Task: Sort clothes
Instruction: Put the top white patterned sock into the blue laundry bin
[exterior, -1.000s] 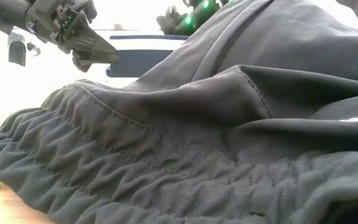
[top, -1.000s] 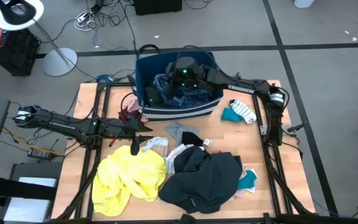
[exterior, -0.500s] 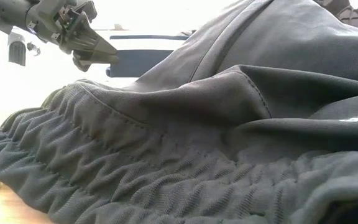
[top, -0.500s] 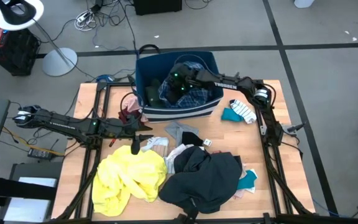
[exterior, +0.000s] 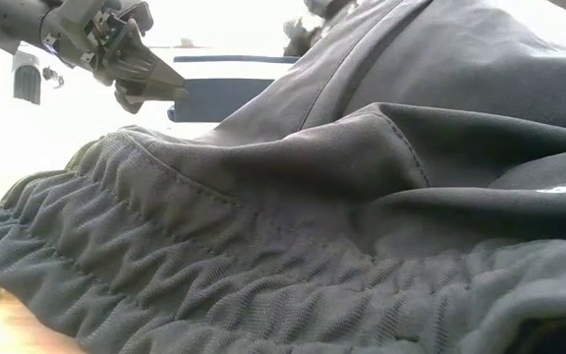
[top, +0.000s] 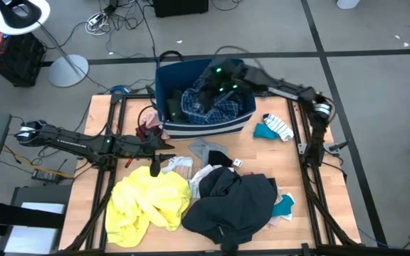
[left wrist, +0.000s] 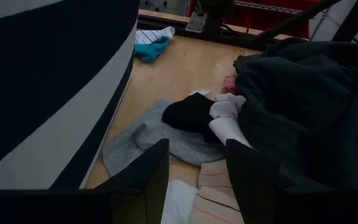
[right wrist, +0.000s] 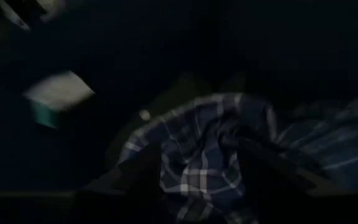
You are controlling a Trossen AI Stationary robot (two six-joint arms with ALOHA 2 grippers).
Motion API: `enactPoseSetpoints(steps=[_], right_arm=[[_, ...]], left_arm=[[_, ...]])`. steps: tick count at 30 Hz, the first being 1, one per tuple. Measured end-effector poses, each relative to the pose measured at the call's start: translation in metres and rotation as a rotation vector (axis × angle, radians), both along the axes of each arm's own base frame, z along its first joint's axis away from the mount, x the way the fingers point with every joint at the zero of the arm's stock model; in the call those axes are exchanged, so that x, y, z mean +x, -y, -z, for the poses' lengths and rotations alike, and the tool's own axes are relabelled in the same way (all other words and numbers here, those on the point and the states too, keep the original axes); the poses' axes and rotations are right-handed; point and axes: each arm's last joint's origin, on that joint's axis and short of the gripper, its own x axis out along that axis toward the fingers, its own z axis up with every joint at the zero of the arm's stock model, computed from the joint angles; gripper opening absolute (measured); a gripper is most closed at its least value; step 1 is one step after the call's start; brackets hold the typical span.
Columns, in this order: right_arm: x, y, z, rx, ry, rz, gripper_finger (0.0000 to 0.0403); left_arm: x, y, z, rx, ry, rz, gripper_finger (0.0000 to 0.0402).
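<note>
No legible writing on clothes [top: 230, 199]

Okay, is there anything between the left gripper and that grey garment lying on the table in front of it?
Yes, a pale striped piece of clothing. The left gripper has its jaws open and looks straight at the grey garment, with other clothes around it. The navy bin stands alongside, not across the path.
</note>
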Motion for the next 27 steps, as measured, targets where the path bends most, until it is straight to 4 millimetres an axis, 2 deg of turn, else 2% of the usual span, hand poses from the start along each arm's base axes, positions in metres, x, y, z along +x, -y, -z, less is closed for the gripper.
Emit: enactPoseSetpoints(steps=[4, 10, 19, 23, 27], right_arm=[[-0.031, -0.02, -0.032, -0.083, 0.027, 0.001, 0.0207], [-0.085, -0.052, -0.043, -0.143, 0.033, 0.035, 0.0202], [-0.172, -0.096, -0.024, -0.132, 0.071, 0.211, 0.02], [-0.203, -0.108, -0.003, -0.078, 0.066, 0.319, 0.0196], [-0.222, -0.114, 0.027, -0.012, -0.011, 0.424, 0.0194]], left_arm=[[0.0, 0.0, 0.0, 0.0, 0.0, 0.0, 0.0163], [0.0, 0.0, 0.0, 0.0, 0.001, 0.0, 0.0163], [0.0, 0.0, 0.0, -0.001, 0.002, 0.0, 0.0163], [0.0, 0.0, 0.0, -0.001, 0.003, 0.0, 0.0163], [0.0, 0.0, 0.0, -0.001, 0.003, 0.0, 0.0163]])
